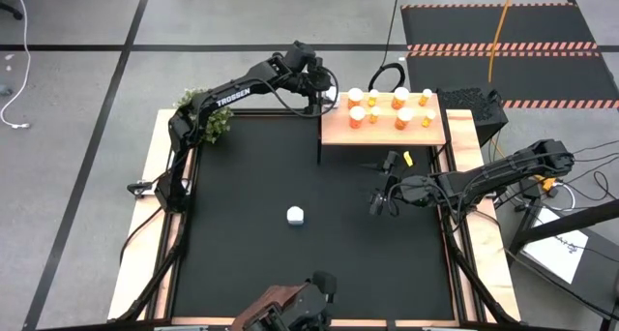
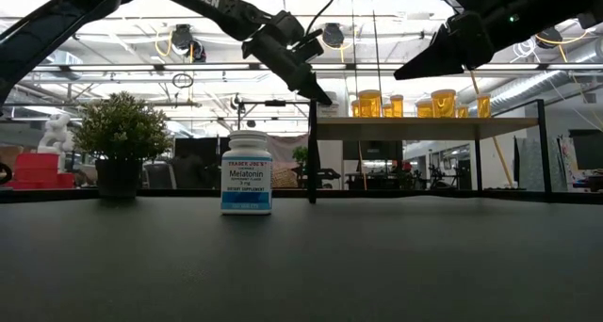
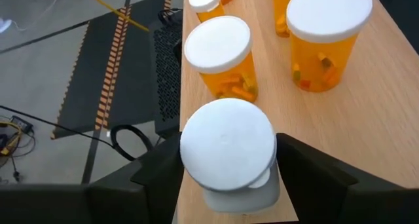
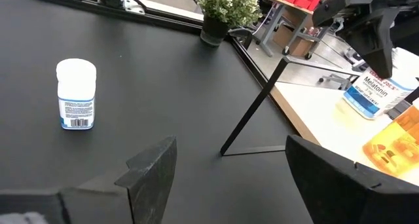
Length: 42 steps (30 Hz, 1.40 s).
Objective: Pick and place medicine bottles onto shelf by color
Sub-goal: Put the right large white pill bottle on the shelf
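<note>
The pale wood shelf (image 1: 387, 130) stands at the table's far right and carries several orange bottles with white caps (image 1: 377, 106). My left gripper (image 1: 327, 91) is at the shelf's far-left corner, shut on a white bottle with a white cap (image 3: 229, 152). This bottle and its bluish label also show in the right wrist view (image 4: 374, 96). A second white bottle (image 1: 296, 215) stands upright on its base on the black mat mid-table. My right gripper (image 1: 375, 203) is open and empty, above the mat, right of that bottle and in front of the shelf. My left gripper has the white bottle between its two fingers (image 3: 163, 178), one on each side just below the cap (image 3: 226, 185). The fingers slant down from the table's left. The bottle stands upright at the shelf's corner (image 3: 190, 211). Whether its base rests on the wood, I cannot tell.
A green potted plant (image 1: 208, 118) stands at the mat's far-left corner. Thin black legs (image 2: 312, 157) hold the shelf up. Wooden rails (image 1: 145, 225) border the mat. A dark and brown device (image 1: 290, 307) sits at the near edge.
</note>
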Each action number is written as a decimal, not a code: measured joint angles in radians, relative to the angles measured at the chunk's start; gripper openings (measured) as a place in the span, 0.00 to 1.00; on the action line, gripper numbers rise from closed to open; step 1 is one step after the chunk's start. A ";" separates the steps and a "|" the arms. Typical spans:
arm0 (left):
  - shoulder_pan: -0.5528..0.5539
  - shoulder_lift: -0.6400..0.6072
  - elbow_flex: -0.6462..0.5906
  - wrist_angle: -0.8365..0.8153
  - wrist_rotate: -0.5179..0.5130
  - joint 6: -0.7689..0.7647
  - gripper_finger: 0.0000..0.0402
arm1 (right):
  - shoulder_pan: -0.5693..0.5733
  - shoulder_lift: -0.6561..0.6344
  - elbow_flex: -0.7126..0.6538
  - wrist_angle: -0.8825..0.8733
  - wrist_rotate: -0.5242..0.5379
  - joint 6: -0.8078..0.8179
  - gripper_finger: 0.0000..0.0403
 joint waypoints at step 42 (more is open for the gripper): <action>-0.082 -0.103 0.001 -0.105 -0.119 0.048 0.61 | 0.001 0.000 0.000 -0.013 -0.001 0.005 0.69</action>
